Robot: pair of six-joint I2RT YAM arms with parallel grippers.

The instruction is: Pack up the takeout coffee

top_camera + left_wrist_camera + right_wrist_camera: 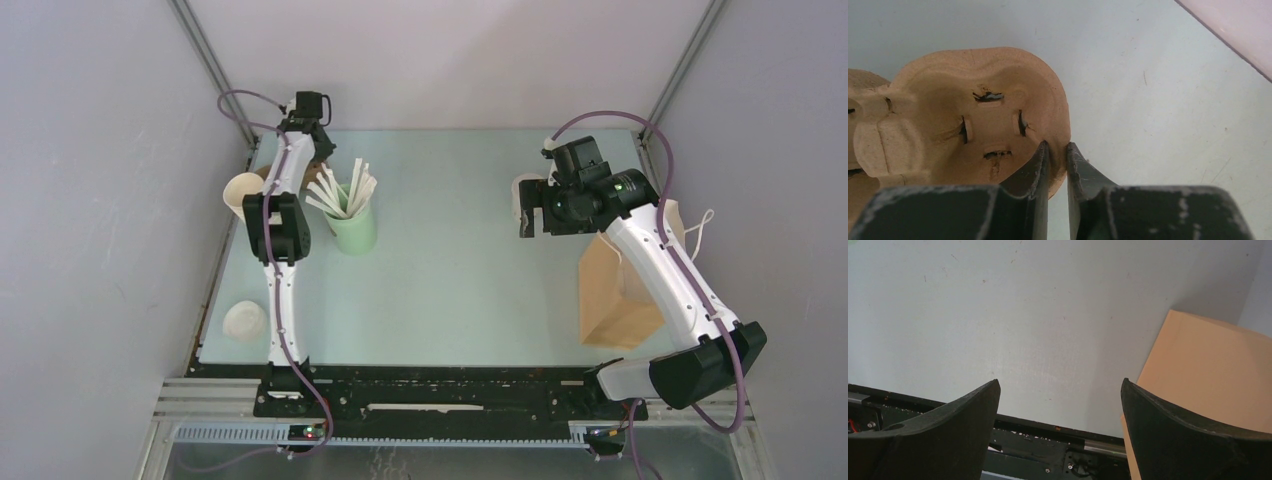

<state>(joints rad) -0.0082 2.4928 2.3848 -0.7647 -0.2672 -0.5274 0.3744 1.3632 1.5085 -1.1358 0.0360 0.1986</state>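
While left gripper (1057,146) pinches carrier (948,80) (rim), stick cup (355,230) stands beside.

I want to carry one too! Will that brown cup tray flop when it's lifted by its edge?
Probably not much: the cup tray looks like stiff moulded pulp. Its thin rim suggests little weight. Pinched at its rim by the left gripper, it may tilt.

Right gripper (1059,382) is hanging over the pale table (1023,315), fingers (963,420) standing wide apart, nothing between them. Brown paper bag (1208,370) is sitting at right, partly behind the right finger. Black base rail (1048,432) is showing along the table's edge at the bottom.
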